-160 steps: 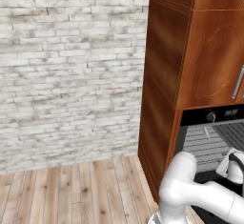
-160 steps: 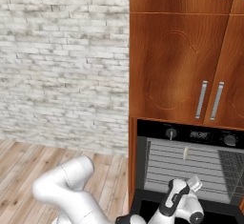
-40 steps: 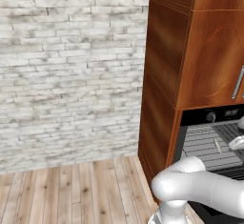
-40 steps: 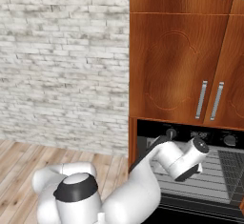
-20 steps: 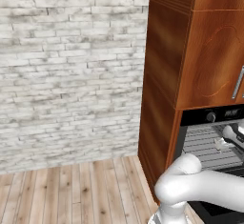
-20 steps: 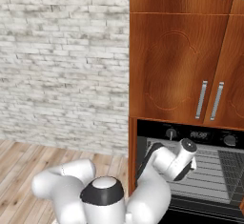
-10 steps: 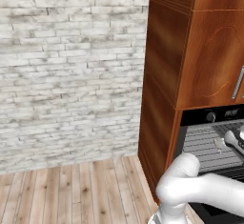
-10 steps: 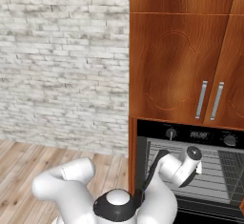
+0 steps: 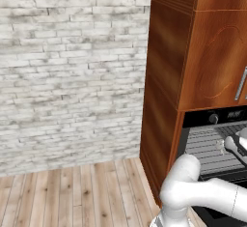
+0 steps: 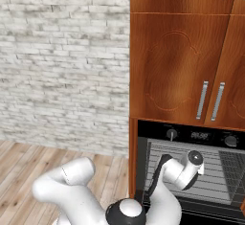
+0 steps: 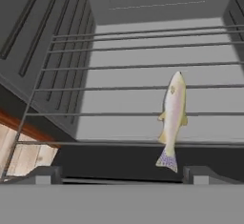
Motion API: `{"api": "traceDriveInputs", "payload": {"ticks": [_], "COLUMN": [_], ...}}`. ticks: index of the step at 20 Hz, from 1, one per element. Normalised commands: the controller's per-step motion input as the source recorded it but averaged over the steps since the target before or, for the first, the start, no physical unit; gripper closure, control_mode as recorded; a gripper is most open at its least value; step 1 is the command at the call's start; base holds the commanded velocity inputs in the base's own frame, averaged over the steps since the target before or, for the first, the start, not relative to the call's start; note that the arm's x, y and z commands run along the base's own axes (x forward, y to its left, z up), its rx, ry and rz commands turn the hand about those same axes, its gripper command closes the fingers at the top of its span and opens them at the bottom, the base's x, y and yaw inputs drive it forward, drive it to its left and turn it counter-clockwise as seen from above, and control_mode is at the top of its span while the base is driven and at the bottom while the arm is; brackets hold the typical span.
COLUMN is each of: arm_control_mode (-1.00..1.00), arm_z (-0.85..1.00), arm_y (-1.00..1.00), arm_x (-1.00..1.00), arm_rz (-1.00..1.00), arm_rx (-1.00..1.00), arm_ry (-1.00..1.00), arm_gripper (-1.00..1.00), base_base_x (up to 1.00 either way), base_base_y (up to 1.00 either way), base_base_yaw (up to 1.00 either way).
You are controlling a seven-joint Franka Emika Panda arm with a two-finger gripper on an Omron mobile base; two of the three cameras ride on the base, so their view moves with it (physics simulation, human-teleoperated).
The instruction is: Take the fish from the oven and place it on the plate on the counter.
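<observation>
The fish point(image 11: 173, 116) lies lengthwise on a wire rack point(image 11: 119, 87) inside the oven point(image 10: 191, 171), its tail toward the camera and its head toward the grey back wall. The gripper point(image 11: 121, 173) hangs just short of the tail with its jaws spread wide and nothing between them. In the right base view the white arm point(image 10: 179, 174) reaches into the oven opening; the fish itself is too small to make out there

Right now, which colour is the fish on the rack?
Pale silvery cream fish, speckled tail; hand view.
</observation>
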Motion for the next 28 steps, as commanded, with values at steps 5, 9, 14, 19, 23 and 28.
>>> {"api": "traceDriveInputs", "payload": {"ticks": [5, 9, 14, 19, 23, 28], "arm_control_mode": [-1.00, -1.00, -1.00, -1.00, -1.00, -1.00], "arm_z": [-0.17, -0.23, -0.47, -0.36, -0.07, -0.03], "arm_y": [-0.44, -0.38, -0.30, -0.08, 0.00, 0.00], "arm_x": [0.35, 0.33, 0.15, 0.09, 0.29, 0.20], "arm_rz": [0.02, 0.00, 0.00, 0.00, 0.00, 0.00], "arm_rx": [-0.04, -0.03, -0.01, 0.00, 0.00, 0.00], "arm_ry": [0.01, 0.00, 0.00, 0.00, 0.00, 0.00], "arm_gripper": [-1.00, -1.00, -1.00, -1.00, -1.00, -1.00], "base_base_x": [0.00, 0.00, 0.00, 0.00, 0.00, 0.00], "base_base_y": [0.00, 0.00, 0.00, 0.00, 0.00, 0.00], "base_base_yaw": [0.00, 0.00, 0.00, 0.00, 0.00, 0.00]}}
